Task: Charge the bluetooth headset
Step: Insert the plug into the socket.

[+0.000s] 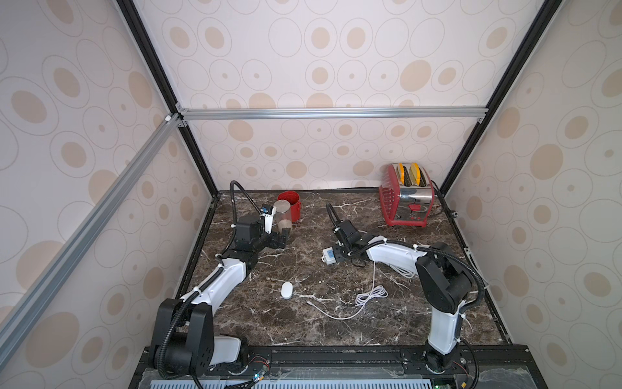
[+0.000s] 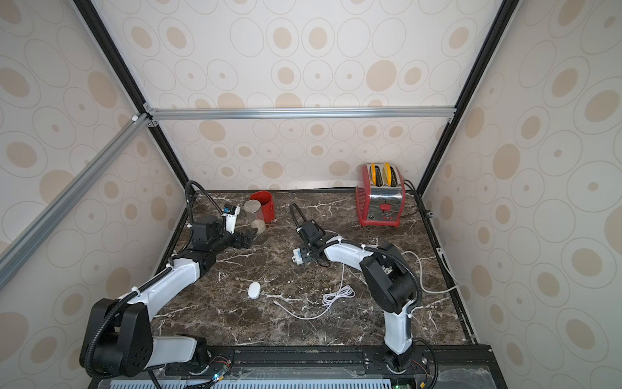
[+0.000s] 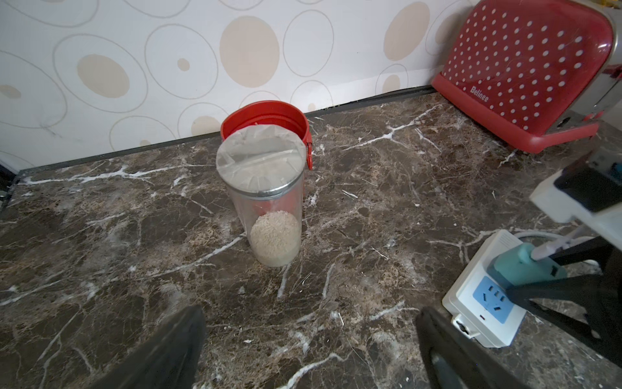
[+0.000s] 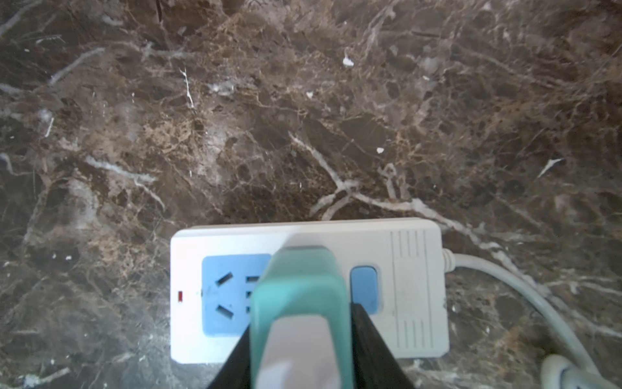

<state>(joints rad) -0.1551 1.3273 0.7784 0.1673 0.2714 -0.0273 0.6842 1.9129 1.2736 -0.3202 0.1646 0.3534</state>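
Brown marble-patterned tabletop (image 1: pixel 336 323) is enclosed on three sides by walls (image 1: pixel 336 151) papered with beige ovals, and an aluminium frame bar (image 1: pixel 333 112) is run across the back. The bluetooth headset (image 1: pixel 287 290) is seen in both top views lying flat toward the front of the surface, between the two arms and nearer the left one, well apart from both grippers and touched by nothing. A white cable (image 1: pixel 370 296) is laid beside it: the free end is near the headset and a loose coil sits further toward the right arm. The power strip (image 4: pixel 414 286) is placed mid-table with a teal charger plug (image 4: pixel 299 293) seated in it and its grey cord (image 4: pixel 505 279) led off toward the right wall. The right gripper (image 4: pixel 303 323) is set over that plug with a black finger close on each side; whether it is actually clamped cannot be told. The left gripper (image 3: pixel 309 350) is spread wide and nothing is held. Just ahead of it a clear jar (image 3: pixel 266 208) with grain at the bottom is stood against a red canister (image 3: pixel 266 118). A red toaster (image 1: pixel 407 198) is parked in the back right corner.
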